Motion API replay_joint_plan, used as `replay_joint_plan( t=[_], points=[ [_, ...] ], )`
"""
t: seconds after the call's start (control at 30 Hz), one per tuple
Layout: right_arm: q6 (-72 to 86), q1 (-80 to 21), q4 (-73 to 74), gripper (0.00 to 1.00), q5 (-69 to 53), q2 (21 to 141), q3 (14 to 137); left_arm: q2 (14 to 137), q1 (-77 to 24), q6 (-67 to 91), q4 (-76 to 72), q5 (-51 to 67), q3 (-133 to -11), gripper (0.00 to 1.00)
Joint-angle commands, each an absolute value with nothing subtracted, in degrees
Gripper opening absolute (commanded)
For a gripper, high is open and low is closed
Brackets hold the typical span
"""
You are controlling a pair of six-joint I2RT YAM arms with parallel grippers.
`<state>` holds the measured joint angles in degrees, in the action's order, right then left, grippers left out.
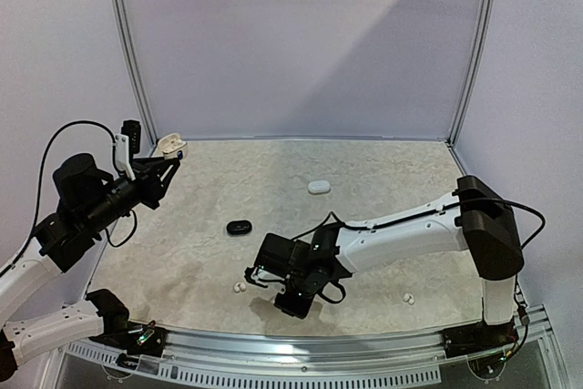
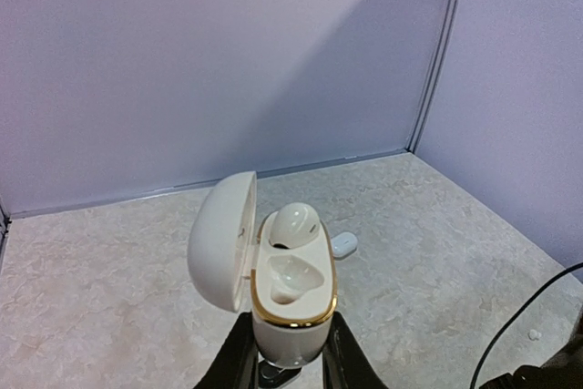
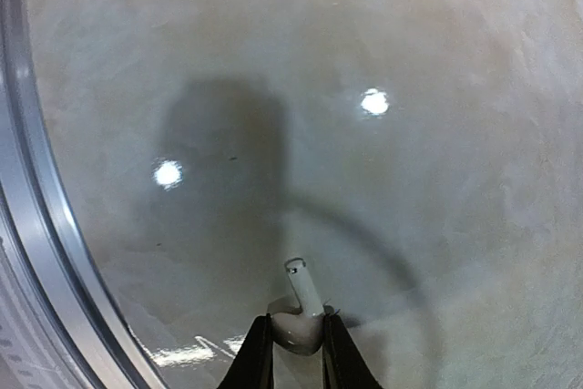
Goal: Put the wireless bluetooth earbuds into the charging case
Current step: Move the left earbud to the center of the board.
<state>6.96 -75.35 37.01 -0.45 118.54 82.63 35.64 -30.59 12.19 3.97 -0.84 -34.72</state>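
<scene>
Three lilac walls point(image 1: 301, 43) enclose a mottled, seemingly glossy tabletop point(image 1: 383, 189) holding earbuds point(image 1: 240, 287).

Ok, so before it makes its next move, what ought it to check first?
1. Left tool shut on the open white case: ok.
2. Lid swung aside, off the slots: ok.
3. Near slot free for a bud; the far one already holds a bud: ok.
4. Right tool shut on a white earbud: ok.
5. Earbud turned to suit the slot: cannot tell.
6. Earbud brought up to the case: not ok; the top view shows the two tools far apart.
</scene>
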Motion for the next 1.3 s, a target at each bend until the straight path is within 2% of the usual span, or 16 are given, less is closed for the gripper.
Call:
replay_joint_plan(
  t=[0.0, 0.1, 0.23, 0.3, 0.5, 0.6, 0.73, 0.87, 0.97, 1.27],
  points=[
    [-0.2, -77.4, 45.4, 0.10, -5.3, 121.4, 78.7, 35.8, -29.7, 12.0, 4.0, -0.4, -34.7, 0.00],
    [-3.7, -77.4, 46.8, 0.17, -2.9, 121.0, 78.5, 36.0, -29.7, 11.9, 3.8, -0.4, -34.8, 0.00],
    [-6.6, -77.0, 49.4, 0.40, -0.3, 121.3, 79.1, 36.2, -29.7, 11.9, 3.7, -0.4, -35.0, 0.00],
    [-6.2, -76.7, 51.1, 0.48, 2.3, 121.5, 79.5, 36.2, -29.7, 11.9, 3.7, -0.4, -35.1, 0.00],
    [-0.1, -76.6, 52.3, 0.54, 3.6, 117.1, 78.5, 36.6, -29.7, 11.9, 3.9, -0.4, -35.1, 0.00],
    [7.6, -76.6, 51.2, 0.47, 0.8, 113.6, 78.7, 36.7, -29.7, 11.8, 3.7, -0.4, -35.1, 0.00],
    [19.3, -76.9, 45.6, 0.25, -6.7, 111.0, 78.3, 37.1, -29.7, 11.8, 3.6, -0.4, -35.2, 0.00],
    [28.0, -77.7, 34.6, 0.12, -8.5, 109.0, 75.4, 37.1, -29.6, 11.7, 3.4, -0.4, -35.0, 0.00],
    [31.5, -77.6, 29.2, 0.07, -8.2, 109.7, 75.6, 37.2, -29.7, 12.1, 3.1, -0.4, -34.8, 0.00],
    [34.0, -77.6, 29.8, 0.01, -9.8, 117.7, 80.4, 36.6, -29.7, 11.6, 3.8, 0.2, -35.1, 0.00]
  ],
)
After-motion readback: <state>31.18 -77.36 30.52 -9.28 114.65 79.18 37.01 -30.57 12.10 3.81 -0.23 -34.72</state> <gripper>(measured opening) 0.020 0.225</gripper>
